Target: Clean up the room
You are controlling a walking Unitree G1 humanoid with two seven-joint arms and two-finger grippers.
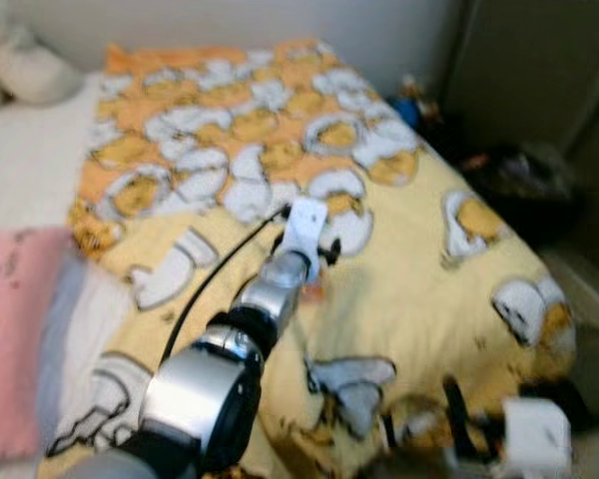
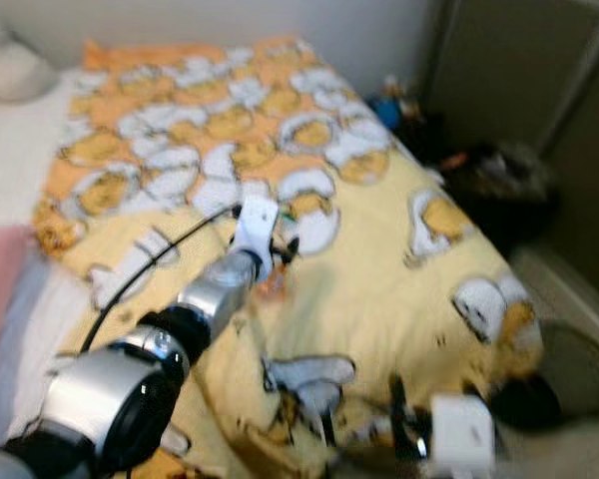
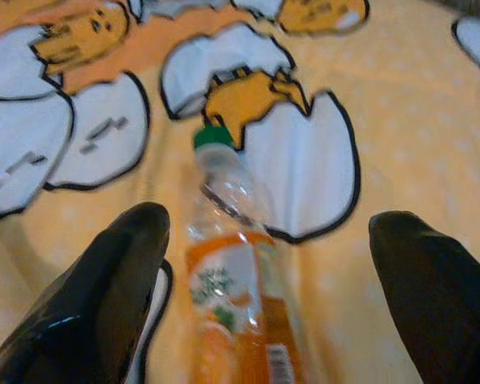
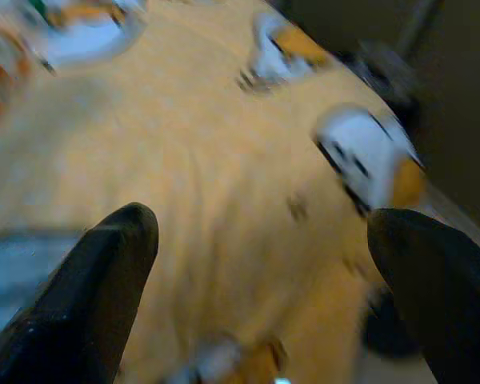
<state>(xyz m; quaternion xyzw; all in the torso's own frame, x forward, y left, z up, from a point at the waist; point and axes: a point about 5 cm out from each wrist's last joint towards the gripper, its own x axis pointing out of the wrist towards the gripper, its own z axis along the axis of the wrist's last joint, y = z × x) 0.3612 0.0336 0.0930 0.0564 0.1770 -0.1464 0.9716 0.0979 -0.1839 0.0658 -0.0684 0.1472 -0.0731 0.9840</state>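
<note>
Left pincer (image 3: 264, 264) spread wide, straddling plastic bottle (image 3: 236, 272), lined up to grab. Bottle lies on bed's yellow blanket (image 1: 409, 289), cap toward 12 o'clock. Right pincer (image 4: 264, 280) also spread, empty.

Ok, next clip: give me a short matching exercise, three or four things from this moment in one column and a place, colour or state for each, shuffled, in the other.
Column one:
1. bottle
2. bottle cap
3. left gripper
4. pink cloth

Column two:
A. green
B. at the left edge of the bed
C. lying on the yellow blanket, orange label showing
D. open, a finger on each side of the bottle

Pairs: 1-C, 2-A, 3-D, 4-B
</note>
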